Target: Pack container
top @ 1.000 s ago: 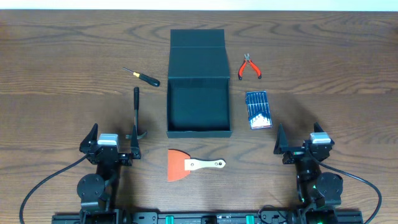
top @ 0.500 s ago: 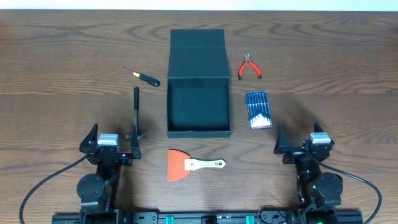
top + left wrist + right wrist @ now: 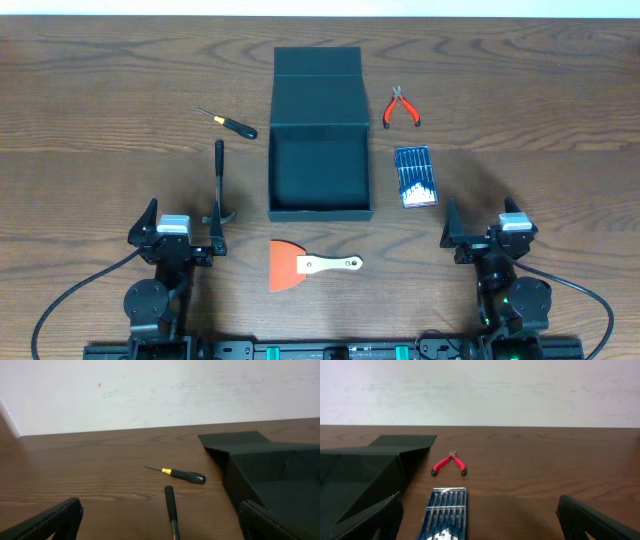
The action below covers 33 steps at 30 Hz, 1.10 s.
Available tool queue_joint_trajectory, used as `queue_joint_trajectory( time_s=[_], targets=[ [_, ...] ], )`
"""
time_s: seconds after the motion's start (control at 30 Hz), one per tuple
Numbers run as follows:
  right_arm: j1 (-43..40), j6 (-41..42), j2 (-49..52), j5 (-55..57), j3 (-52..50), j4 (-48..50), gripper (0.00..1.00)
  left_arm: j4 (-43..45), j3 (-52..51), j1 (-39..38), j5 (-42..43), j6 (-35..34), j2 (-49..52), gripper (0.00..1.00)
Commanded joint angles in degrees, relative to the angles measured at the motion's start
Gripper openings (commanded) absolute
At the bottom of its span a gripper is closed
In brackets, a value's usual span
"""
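Note:
The dark container (image 3: 320,212) stands open at the table's middle, its flap lid (image 3: 317,75) folded back away from me, and only its dark floor shows inside. It appears at the right in the left wrist view (image 3: 270,467) and at the left in the right wrist view (image 3: 365,472). My left gripper (image 3: 183,222) rests near the front edge, open, with the hammer handle (image 3: 171,505) lying ahead of its fingers untouched. My right gripper (image 3: 482,222) is open too, just short of the blue pack of small tools (image 3: 445,512).
A black hammer (image 3: 218,185) and a black-and-yellow screwdriver (image 3: 228,122) lie left of the container. Red pliers (image 3: 402,108) and the blue tool pack (image 3: 416,177) lie to its right. An orange scraper with a white handle (image 3: 305,265) lies in front.

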Motion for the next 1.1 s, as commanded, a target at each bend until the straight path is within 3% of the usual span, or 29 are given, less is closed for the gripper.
queue_joint_trajectory(
  time_s=[0.0,0.3,0.47,0.83,1.07],
  targets=[
    [-0.46,-0.68,-0.61,-0.20,-0.13,-0.22,0.99,-2.19,-0.87,0.31,0.35,0.74,-0.31,0.98],
    [-0.37,1.46,-0.48,-0.46,0.39,-0.33,0.99,-2.19,-0.87,0.31,0.35,0.74,-0.31,0.99],
    [-0.37,0.81,5.05,-0.94,7.43,-3.43,0.99,-2.19,-0.87,0.31,0.37,0.74,-0.31,0.99],
    [-0.37,-2.10,41.77,-8.52,38.32,-11.08,0.99,-2.19,-0.87,0.31,0.35,0.74,-0.31,0.99],
    [-0.35,6.71,62.99,-9.42,57.64,-20.13,0.99,-2.19,-0.87,0.31,0.35,0.74,-0.31,0.99]
  ],
)
